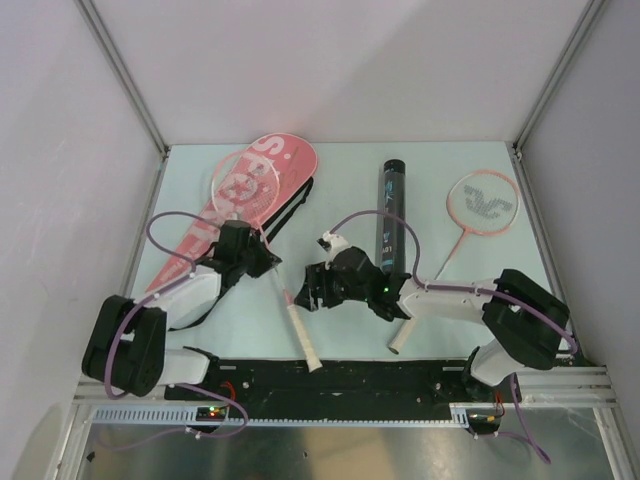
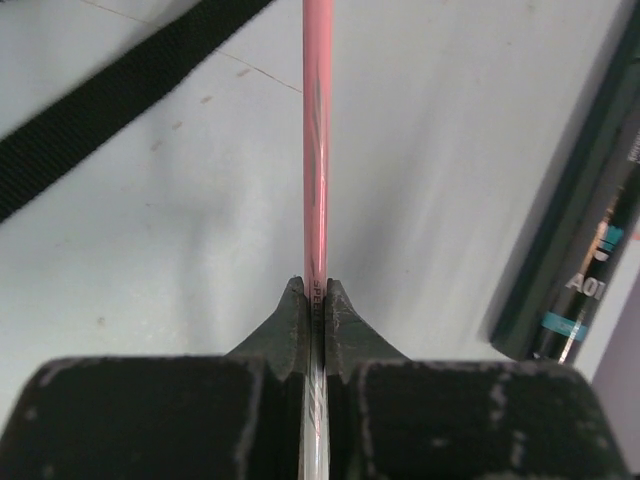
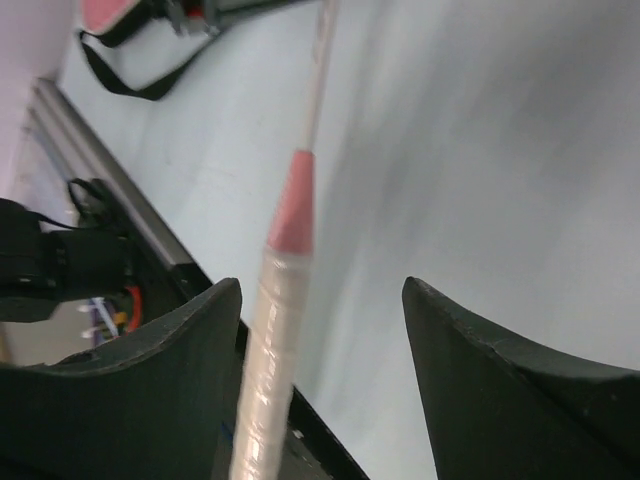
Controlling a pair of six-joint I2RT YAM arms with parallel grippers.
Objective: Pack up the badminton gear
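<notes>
A pink-framed racket lies with its head (image 1: 245, 180) on the pink racket case (image 1: 262, 175); its shaft (image 2: 317, 150) runs down-right to the white handle (image 1: 303, 340). My left gripper (image 1: 262, 255) is shut on this shaft, the two fingertips (image 2: 340, 310) pinching it from both sides. My right gripper (image 3: 320, 290) stands open over the handle (image 3: 270, 370), which sits just inside one finger (image 3: 190, 340) below the pink cone (image 3: 292, 205). The other racket (image 1: 481, 203) lies flat at the far right. Between the rackets lies the black tube (image 1: 391, 215).
The case's black strap (image 2: 110, 100) loops over the table beside the held shaft. The second racket's handle (image 1: 400, 335) ends by the right arm. White walls close in the table on three sides, and a black rail (image 1: 380, 380) runs along the near edge.
</notes>
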